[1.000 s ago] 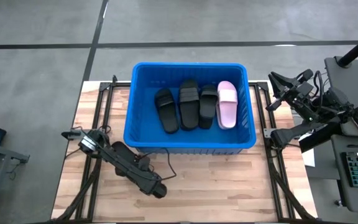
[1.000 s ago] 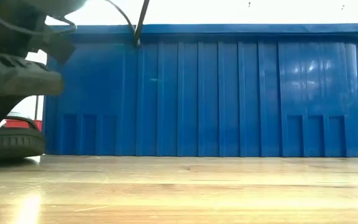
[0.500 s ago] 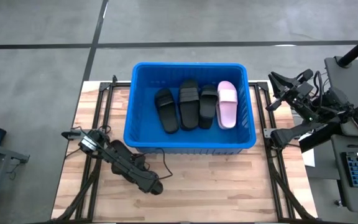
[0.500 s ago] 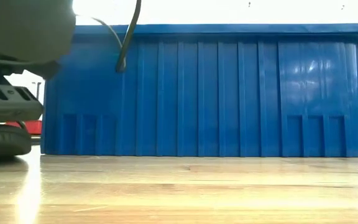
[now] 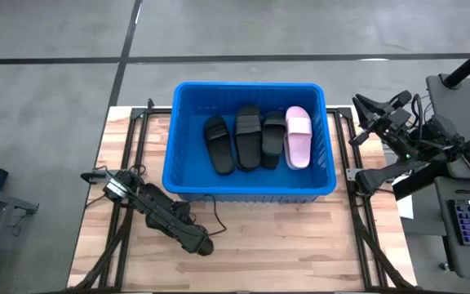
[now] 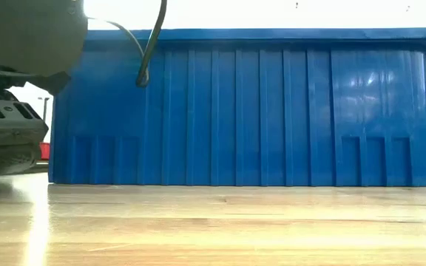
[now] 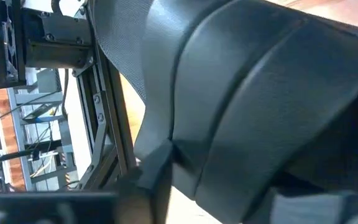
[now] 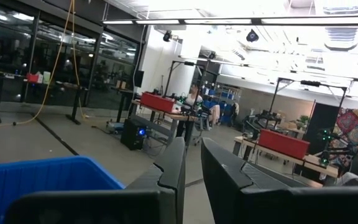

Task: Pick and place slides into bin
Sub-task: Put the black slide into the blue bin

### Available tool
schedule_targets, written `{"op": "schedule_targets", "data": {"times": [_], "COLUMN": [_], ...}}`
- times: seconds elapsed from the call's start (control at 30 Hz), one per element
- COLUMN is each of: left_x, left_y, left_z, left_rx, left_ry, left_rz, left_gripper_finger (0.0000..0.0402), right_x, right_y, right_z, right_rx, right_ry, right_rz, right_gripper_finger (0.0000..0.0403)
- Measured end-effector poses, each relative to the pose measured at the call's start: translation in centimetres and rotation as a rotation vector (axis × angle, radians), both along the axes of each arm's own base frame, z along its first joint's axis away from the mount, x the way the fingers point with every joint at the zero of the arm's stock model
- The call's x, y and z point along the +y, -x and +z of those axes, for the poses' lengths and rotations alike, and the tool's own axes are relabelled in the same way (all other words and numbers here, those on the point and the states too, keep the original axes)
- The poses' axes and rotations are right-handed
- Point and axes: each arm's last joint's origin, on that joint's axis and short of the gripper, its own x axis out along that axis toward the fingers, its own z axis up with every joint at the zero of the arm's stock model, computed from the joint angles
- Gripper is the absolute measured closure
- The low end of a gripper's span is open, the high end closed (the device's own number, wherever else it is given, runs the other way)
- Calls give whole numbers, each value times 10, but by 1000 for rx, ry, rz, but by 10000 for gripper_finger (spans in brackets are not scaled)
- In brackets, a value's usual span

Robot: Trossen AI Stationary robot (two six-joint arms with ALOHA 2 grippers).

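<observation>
A pale wooden table [image 5: 300, 245] stands on a grey concrete floor [image 5: 55, 73]; beyond it lies a workshop with desks and red cases. The blue bin [image 5: 188, 184] sits at the table's far middle. Inside lie four slides: three black slides [image 5: 246, 137] side by side and one pink slide [image 5: 298, 137] at their right. The left claw [image 5: 203, 247] lies low on the near left table, just near of the bin; it is partly open; I cannot tell whether its opening is changing. The right claw [image 8: 191, 163] rests off the table's right edge, nearly closed, empty.

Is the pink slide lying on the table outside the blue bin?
No, the pink slide lies inside the bin, beside three black slides.
</observation>
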Motion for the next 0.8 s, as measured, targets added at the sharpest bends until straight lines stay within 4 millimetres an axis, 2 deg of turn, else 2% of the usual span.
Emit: {"op": "schedule_targets", "data": {"times": [0.17, 0.23, 0.37, 0.5, 0.8], "left_x": [0, 1, 2, 4, -2], "left_y": [1, 2, 4, 7, 3], "left_z": [9, 16, 38, 68, 147], "left_rx": [-22, -34, -76, -173, -650], "left_ry": [29, 60, 166, 273, 572], "left_rz": [-16, -47, -149, -235, -514], "left_gripper_finger": [371, 392, 394, 399, 401], "right_x": [0, 0, 0, 0, 0], "right_y": [0, 0, 0, 0, 0], "right_z": [0, 0, 0, 0, 0], "right_rx": [0, 0, 0, 0, 15], "right_ry": [0, 0, 0, 0, 16], "right_rz": [0, 0, 0, 0, -5], "right_gripper_finger": [359, 359, 359, 359, 359]}}
